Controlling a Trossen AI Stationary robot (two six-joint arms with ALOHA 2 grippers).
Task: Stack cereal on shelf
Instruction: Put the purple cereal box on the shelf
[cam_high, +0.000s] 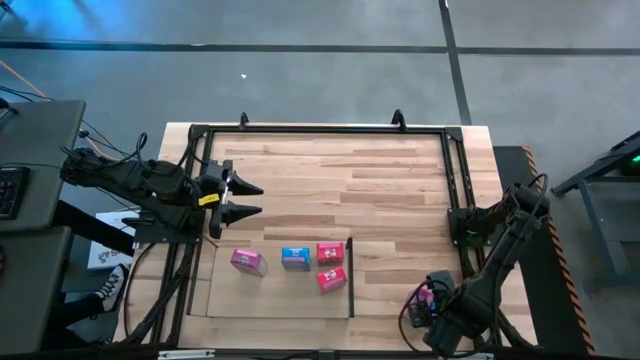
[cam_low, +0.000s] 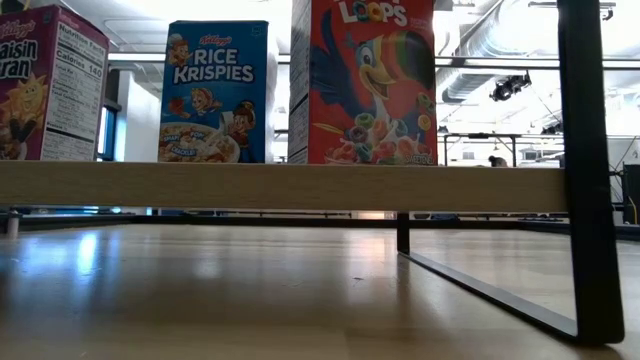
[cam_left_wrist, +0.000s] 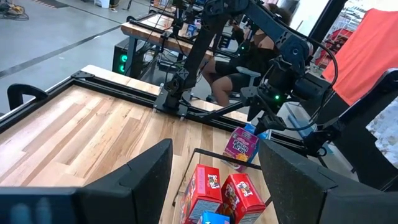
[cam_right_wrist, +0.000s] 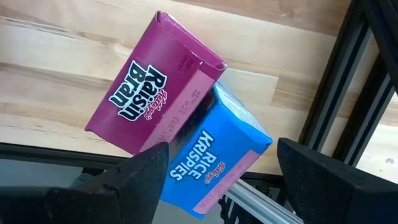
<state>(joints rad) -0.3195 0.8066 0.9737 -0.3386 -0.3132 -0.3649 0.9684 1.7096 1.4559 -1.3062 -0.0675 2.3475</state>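
Observation:
The shelf (cam_high: 270, 290) is a light wood panel with a dark side wall (cam_high: 350, 275). On it stand a pink box (cam_high: 248, 261), a blue box (cam_high: 295, 258) and two red boxes (cam_high: 330, 253); the low view shows them upright on the board (cam_low: 300, 187). My left gripper (cam_high: 245, 198) hovers open beyond the shelf's far left corner. My right gripper (cam_right_wrist: 221, 162) is open at the table's near right corner, with its fingers on either side of a blue Rice Krispies box (cam_right_wrist: 217, 162). That box lies against a magenta Raisin Bran box (cam_right_wrist: 149, 93). My right gripper comes down at the blue box (cam_right_wrist: 205, 155) from above, one finger (cam_right_wrist: 143, 171) close by the box's lower corner. I cannot tell whether either finger touches it. Both boxes lie on the tabletop by the rail.
A dark metal frame (cam_high: 320, 128) runs round the planked tabletop, with rails (cam_right_wrist: 348, 93) right beside the two loose boxes. Bare wood lies between the shelf and the far edge. The left wrist view shows my right arm (cam_left_wrist: 273, 81) over the magenta box (cam_left_wrist: 242, 146), with people seated beyond.

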